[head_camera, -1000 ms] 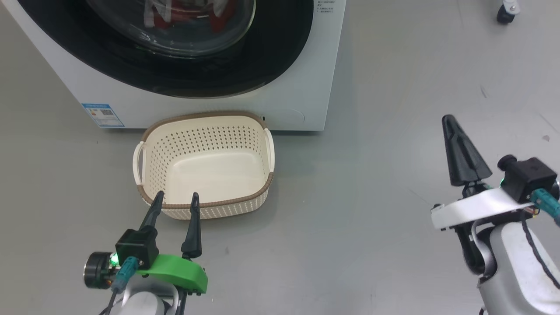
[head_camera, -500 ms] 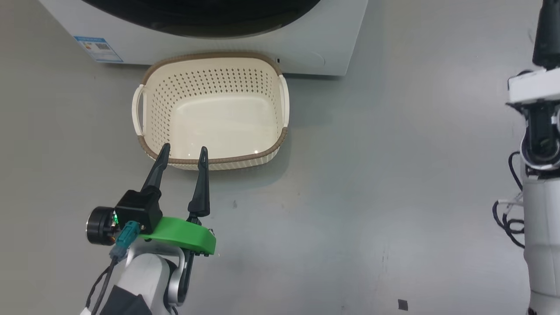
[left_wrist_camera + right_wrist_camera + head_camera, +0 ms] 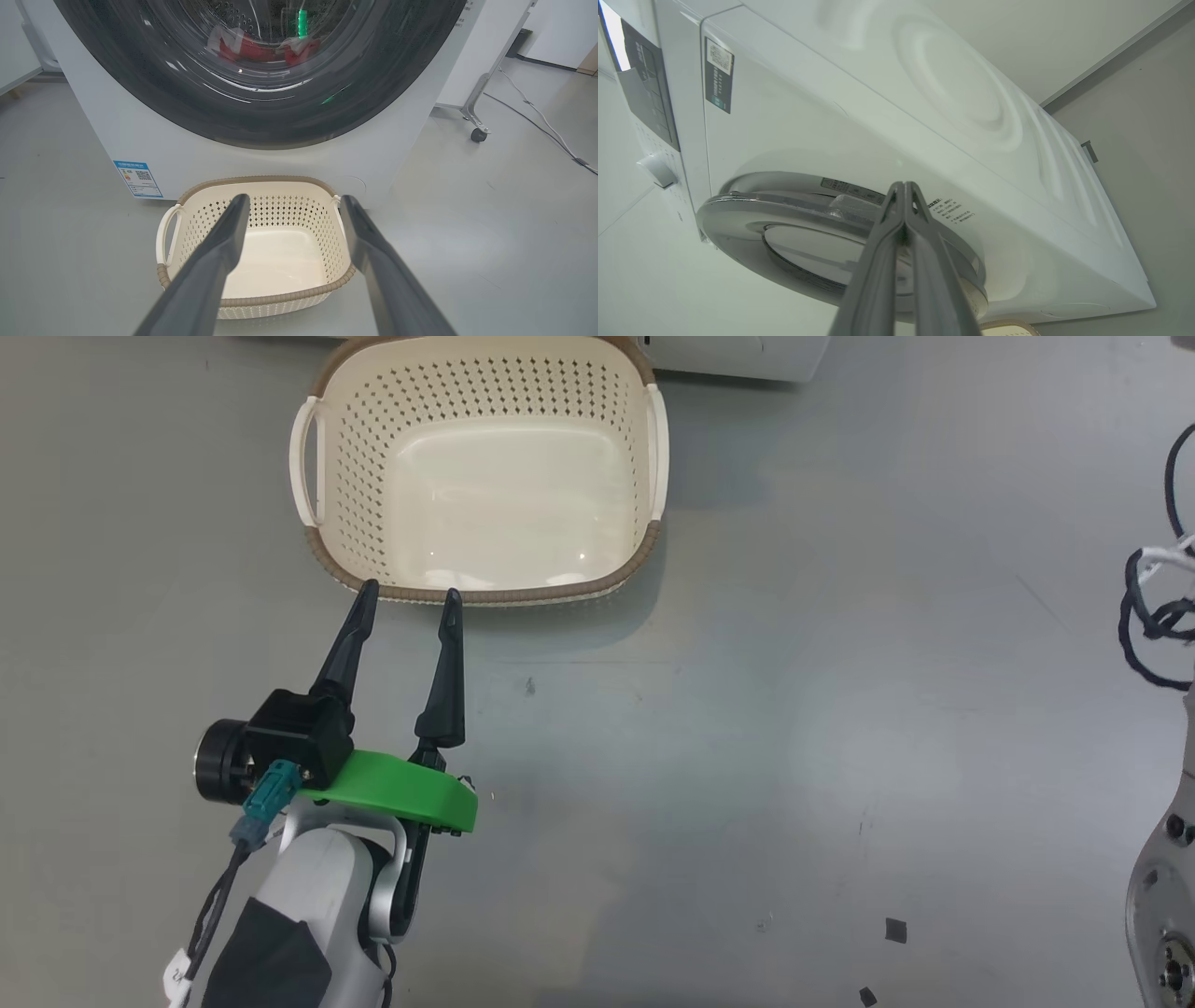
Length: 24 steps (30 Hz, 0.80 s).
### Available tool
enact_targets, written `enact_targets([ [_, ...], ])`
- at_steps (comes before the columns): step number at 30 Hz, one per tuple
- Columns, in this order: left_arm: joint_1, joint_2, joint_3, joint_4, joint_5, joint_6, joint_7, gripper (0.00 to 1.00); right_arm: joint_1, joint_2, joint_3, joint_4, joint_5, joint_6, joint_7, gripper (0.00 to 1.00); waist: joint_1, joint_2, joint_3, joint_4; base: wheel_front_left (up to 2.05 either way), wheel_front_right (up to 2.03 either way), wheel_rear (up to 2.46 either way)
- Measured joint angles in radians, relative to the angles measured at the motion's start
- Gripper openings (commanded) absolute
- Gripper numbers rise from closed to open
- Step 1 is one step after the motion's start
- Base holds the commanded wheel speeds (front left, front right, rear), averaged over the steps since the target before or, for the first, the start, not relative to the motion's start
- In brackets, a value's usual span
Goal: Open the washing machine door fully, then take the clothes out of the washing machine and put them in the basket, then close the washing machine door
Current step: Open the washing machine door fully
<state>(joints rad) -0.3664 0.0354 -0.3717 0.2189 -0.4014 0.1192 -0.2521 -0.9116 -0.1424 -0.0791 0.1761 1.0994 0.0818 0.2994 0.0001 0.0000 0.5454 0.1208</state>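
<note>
The cream basket (image 3: 485, 593) stands empty on the grey floor, right in front of the white washing machine (image 3: 233, 158). Its round black door (image 3: 261, 126) looks closed against the front. Red and white clothes (image 3: 252, 49) lie in the drum behind the glass. My left gripper (image 3: 411, 590) is open and holds nothing, its tips over the basket's near rim (image 3: 280, 298). In the left wrist view the left gripper (image 3: 294, 200) frames the basket. My right gripper (image 3: 903, 186) is shut and empty, pointing at the chrome edge of the door (image 3: 784, 205). Contact cannot be told.
The washer's control panel and knob (image 3: 656, 170) show in the right wrist view. A stand leg with a castor (image 3: 476, 135) and a floor cable (image 3: 537, 116) lie right of the washer. My right arm's pale forearm (image 3: 1158, 896) runs along the right edge of the head view.
The head camera has tilted down, so the washer has slid off the top of its view. The right gripper has moved out of that view. The left gripper stays open by the basket.
</note>
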Motion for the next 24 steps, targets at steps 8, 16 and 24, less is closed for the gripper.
enact_targets([
  [8,-0.027,-0.002,-0.017,-0.002,-0.012,0.000,0.000,1.00,-0.161,-0.015,-0.014,0.087,0.124,-0.080,0.170,0.00,-0.0001,0.0000,0.055,0.052,0.00,0.00,0.00],
  [16,-0.037,-0.003,-0.041,-0.002,-0.032,0.000,0.000,1.00,-0.285,-0.016,-0.032,0.151,0.187,-0.157,0.263,0.00,-0.0001,0.0000,0.084,0.089,0.00,0.00,0.00],
  [24,-0.045,-0.004,-0.051,-0.009,-0.048,0.000,0.000,1.00,-0.389,-0.023,-0.022,0.202,0.194,-0.183,0.315,0.00,-0.0001,0.0000,0.111,0.121,0.00,0.00,0.00],
])
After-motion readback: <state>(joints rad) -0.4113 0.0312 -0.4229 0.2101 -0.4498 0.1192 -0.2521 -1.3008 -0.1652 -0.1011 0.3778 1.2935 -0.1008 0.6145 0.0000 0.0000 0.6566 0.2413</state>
